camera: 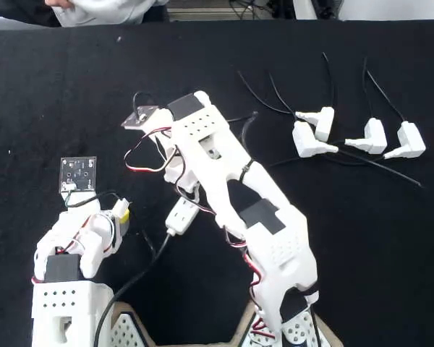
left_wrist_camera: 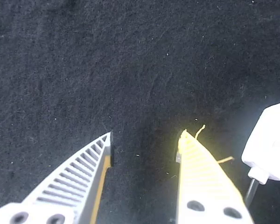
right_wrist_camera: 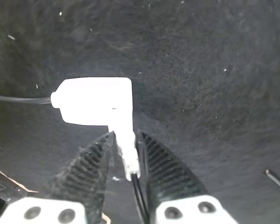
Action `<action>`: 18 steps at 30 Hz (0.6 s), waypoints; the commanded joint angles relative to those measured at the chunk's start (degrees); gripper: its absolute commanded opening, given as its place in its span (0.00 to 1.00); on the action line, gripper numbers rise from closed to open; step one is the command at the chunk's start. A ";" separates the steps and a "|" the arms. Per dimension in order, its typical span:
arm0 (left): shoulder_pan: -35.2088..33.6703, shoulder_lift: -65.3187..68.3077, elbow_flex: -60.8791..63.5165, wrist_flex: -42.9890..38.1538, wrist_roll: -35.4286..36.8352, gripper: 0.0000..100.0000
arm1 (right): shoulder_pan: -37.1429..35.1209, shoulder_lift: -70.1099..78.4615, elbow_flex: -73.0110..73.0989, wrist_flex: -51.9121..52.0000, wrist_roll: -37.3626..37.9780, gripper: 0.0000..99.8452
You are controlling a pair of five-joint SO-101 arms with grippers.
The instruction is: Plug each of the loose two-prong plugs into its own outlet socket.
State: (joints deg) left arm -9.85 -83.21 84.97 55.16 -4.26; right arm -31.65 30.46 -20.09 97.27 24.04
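Pinching a white two-prong plug by its narrow neck, the right end effector leaves the body free, presumably for insertion. The left end effector hangs released over the black surface near a corded socket block, likely ready to steady it.

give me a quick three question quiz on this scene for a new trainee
1. True or false: the left tool is open with nothing between its fingers.
2. How many loose plugs lie grouped on the right of the table in the high view? A two, B four, C six.
3. Fill in: the right tool grips a white ____.
Key: 1 true; 2 B; 3 plug.
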 commanded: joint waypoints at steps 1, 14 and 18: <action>-1.80 -0.62 -1.45 0.53 -0.62 0.23 | -2.55 0.04 -0.22 -2.46 -1.67 0.01; -8.75 -0.70 -3.30 0.53 -0.18 0.23 | -4.57 -0.22 11.03 -11.78 -6.51 0.01; -8.75 -0.70 -3.30 0.53 -0.18 0.23 | -5.45 -0.40 13.58 -12.75 -8.88 0.01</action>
State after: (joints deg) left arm -18.20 -83.21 84.97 55.52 -4.26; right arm -35.34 29.58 -9.19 86.64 17.01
